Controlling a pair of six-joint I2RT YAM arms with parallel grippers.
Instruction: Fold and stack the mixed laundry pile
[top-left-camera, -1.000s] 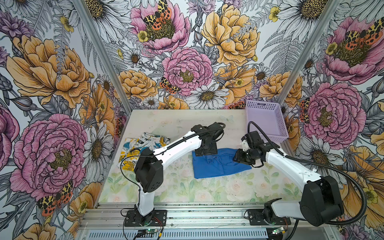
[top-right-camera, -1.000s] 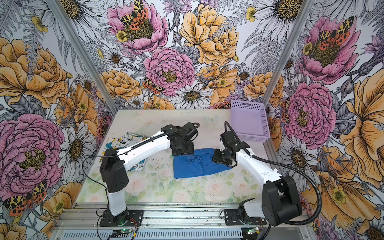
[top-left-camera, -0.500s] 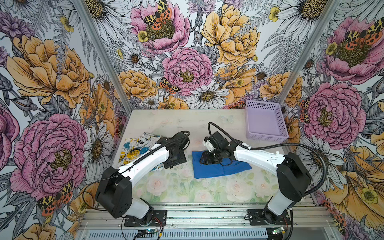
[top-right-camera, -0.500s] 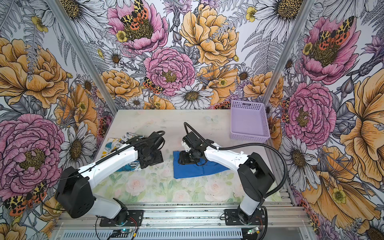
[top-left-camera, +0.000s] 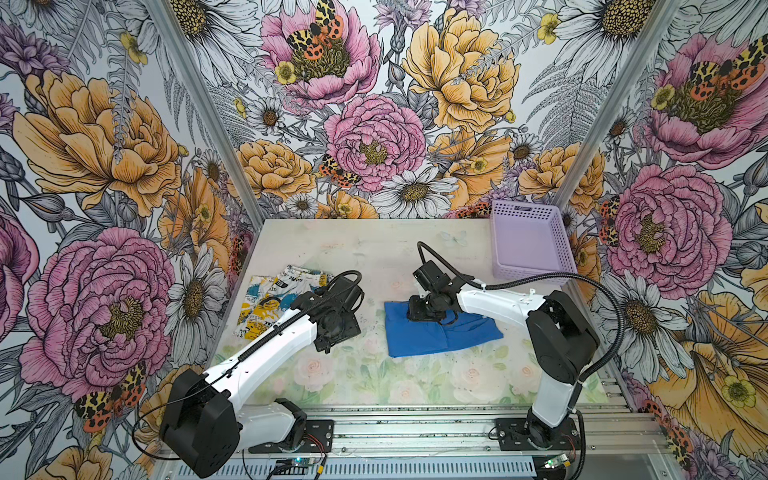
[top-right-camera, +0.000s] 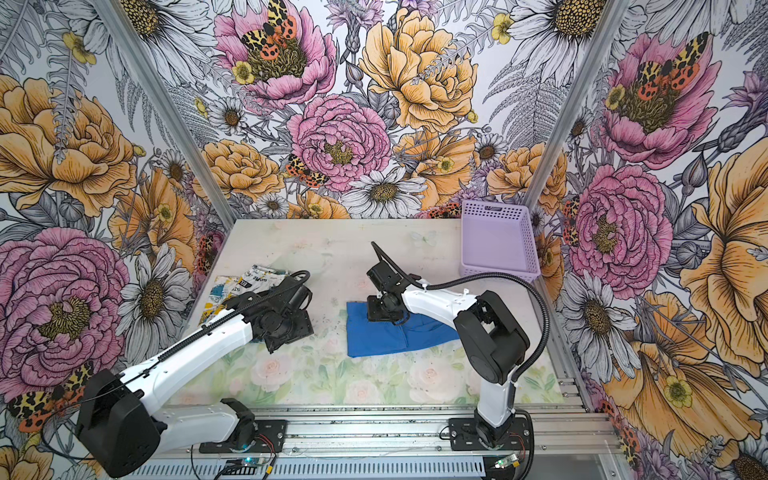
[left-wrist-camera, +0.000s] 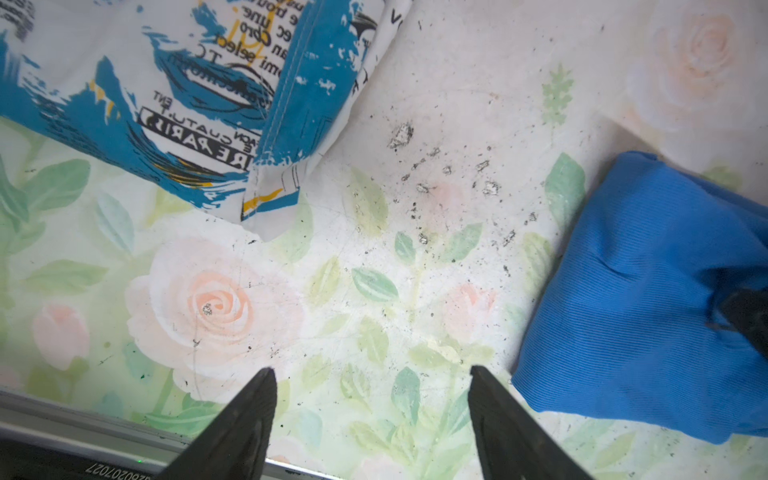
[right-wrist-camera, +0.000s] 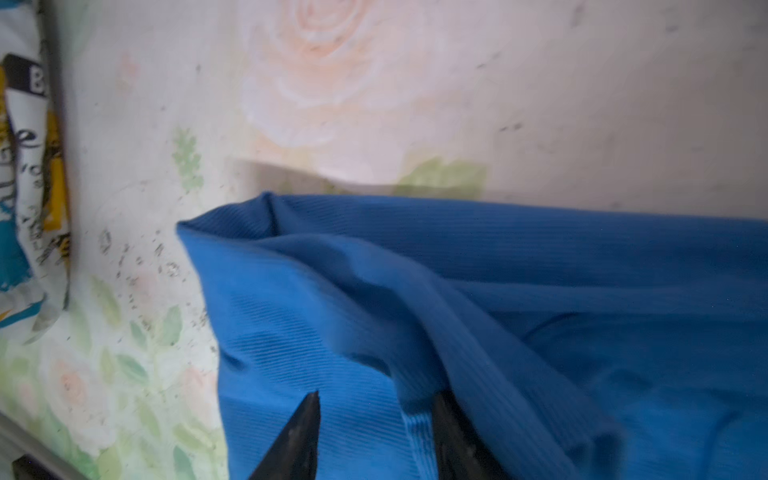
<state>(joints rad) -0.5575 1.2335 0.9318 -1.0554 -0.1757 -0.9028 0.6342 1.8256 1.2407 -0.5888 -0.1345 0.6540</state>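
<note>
Two garments lie apart on the counter (left-wrist-camera: 374, 270). The left fingers (left-wrist-camera: 249, 415) stand wide over bare surface, holding nothing; the printed garment (left-wrist-camera: 166, 83) lies beyond their tips and the blue shirt (left-wrist-camera: 644, 291) just beside one of them. The right fingers (right-wrist-camera: 303, 428) stand part open over the blue shirt, pinching nothing.

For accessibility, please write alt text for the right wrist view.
The right end effector is part open above the blue T-shirt, which fills much of the view. Beyond it lie the floral table and an edge of the printed garment.
</note>
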